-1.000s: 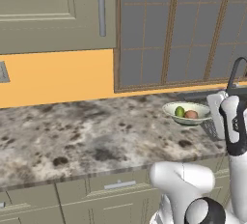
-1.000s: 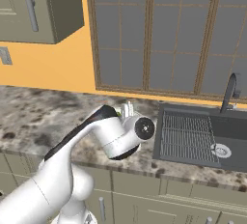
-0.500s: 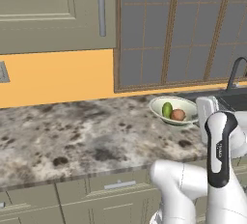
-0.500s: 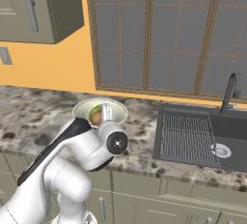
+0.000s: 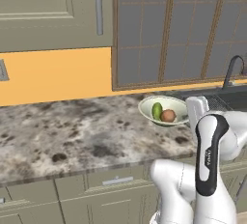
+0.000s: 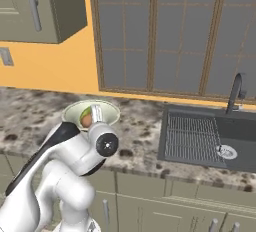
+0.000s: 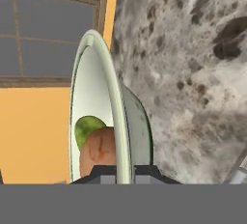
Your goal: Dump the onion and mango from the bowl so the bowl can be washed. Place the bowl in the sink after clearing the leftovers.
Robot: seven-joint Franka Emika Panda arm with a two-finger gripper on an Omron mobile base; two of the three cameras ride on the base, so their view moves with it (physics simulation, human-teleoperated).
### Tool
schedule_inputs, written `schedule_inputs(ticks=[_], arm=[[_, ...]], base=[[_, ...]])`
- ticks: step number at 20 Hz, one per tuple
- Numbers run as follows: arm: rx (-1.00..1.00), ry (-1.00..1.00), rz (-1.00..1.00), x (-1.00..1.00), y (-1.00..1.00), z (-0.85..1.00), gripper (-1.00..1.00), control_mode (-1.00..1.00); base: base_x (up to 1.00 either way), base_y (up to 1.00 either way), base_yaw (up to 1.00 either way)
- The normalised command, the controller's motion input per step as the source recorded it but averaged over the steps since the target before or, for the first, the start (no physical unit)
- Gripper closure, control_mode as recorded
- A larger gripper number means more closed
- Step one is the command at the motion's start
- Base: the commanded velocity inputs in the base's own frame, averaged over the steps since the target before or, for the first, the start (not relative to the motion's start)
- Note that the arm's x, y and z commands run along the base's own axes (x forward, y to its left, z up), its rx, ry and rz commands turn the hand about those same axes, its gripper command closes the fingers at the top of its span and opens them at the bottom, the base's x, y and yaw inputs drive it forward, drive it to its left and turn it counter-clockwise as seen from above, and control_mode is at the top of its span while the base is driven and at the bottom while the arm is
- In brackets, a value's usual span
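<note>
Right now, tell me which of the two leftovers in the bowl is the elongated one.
The mango: green and oblong, lying in the bowl beside the onion, which is round and reddish-brown.

We see the wide pale greenish-white ceramic bowl (image 5: 164,110), held by the pincer (image 7: 120,172), has moved further left over the speckled counter (image 5: 72,136), away from the dark grey sink (image 6: 210,138).

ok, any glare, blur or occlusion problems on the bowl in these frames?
Left base view: bowl sharp under flat, even light, no glare; mango and onion clear, arm covers its right rim. Right base view: the arm hides the front of the bowl. Hand view: rolled sideways, bowl rim seen edge-on and very close, gripper fingertips astride it.
</note>
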Motion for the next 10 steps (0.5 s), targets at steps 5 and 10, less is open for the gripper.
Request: schedule_inputs(ticks=[5,10], arm=[[0.0,0.0,0.0,0.0,0.0,0.0,1.0,1.0],[0.0,0.0,0.0,0.0,0.0,0.0,1.0,1.0]], base=[[-0.45,-0.77,-0.15],[-0.01,-1.0,-0.14]])
